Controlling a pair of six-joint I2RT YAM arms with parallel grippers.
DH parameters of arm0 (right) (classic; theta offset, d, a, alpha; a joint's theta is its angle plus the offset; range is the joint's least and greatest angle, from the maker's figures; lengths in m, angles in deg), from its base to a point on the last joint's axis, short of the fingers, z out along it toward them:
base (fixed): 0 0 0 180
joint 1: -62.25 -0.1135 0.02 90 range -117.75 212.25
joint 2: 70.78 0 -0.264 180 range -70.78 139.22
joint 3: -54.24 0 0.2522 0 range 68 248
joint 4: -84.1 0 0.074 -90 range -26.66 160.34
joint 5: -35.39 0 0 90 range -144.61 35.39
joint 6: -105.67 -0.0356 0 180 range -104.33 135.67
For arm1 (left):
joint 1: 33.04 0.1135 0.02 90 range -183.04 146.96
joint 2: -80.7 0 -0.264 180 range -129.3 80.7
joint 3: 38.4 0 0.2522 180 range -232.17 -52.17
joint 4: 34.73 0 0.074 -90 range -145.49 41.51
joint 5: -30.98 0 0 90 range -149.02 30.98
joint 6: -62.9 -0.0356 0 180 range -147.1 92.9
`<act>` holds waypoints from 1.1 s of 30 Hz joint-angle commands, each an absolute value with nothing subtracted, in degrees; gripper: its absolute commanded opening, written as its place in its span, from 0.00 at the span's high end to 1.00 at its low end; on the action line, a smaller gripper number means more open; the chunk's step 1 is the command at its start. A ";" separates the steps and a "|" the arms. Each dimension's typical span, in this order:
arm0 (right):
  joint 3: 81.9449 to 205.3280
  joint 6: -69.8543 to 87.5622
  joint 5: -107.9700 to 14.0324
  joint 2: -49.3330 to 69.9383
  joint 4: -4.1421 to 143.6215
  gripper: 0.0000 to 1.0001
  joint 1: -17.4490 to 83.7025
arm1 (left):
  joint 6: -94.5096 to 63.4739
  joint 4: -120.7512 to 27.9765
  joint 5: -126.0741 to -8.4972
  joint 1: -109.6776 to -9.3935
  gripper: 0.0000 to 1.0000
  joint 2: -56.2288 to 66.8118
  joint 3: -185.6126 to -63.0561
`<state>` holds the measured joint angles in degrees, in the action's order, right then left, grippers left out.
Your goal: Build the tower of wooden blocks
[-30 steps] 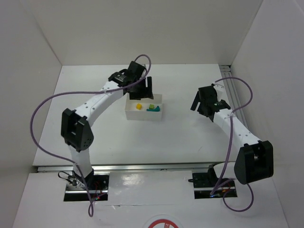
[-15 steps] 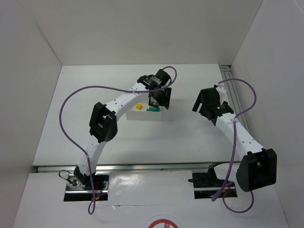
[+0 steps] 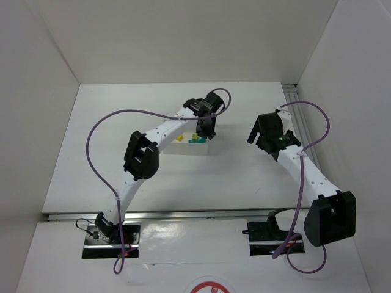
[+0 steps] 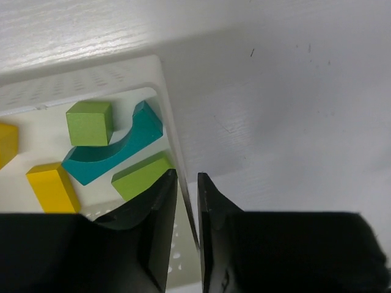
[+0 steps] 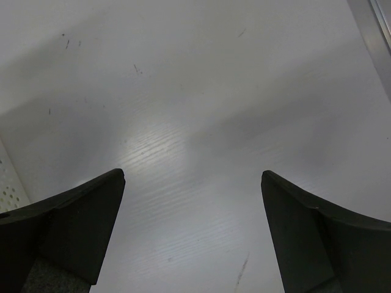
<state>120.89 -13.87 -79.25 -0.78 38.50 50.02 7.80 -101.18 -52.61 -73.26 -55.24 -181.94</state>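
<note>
left pincer (image 4: 187,180) pinches tray (image 4: 91,78) rim; teal arch (image 4: 116,152) beside

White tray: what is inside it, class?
Green cube, green block, teal arch, yellow block, and a yellow piece at the frame edge. The left gripper covers the tray's near part.

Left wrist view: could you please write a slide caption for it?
Left gripper pinches the tray wall beside the teal arch inside.

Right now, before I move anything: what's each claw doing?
Left claw: closed on the side wall of the white tray.
Right claw: open, empty.
</note>
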 commanded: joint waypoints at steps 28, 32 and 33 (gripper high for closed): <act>124.52 -14.66 -80.88 -2.57 34.39 0.00 50.30 | 21.49 -71.17 -113.15 -60.20 1.00 -26.97 -163.53; 124.52 -14.65 -81.42 -3.71 33.86 0.00 50.30 | 31.50 -52.93 -120.27 -58.70 1.00 -24.16 -153.79; 124.52 -14.65 -81.42 -3.72 33.25 0.00 50.30 | 34.57 -43.31 -121.24 -58.00 1.00 -23.63 -149.16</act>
<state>122.07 -14.53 -79.87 -1.76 35.68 50.05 24.30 -67.39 -110.60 -59.06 -27.31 -154.88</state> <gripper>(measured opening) 0.999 0.047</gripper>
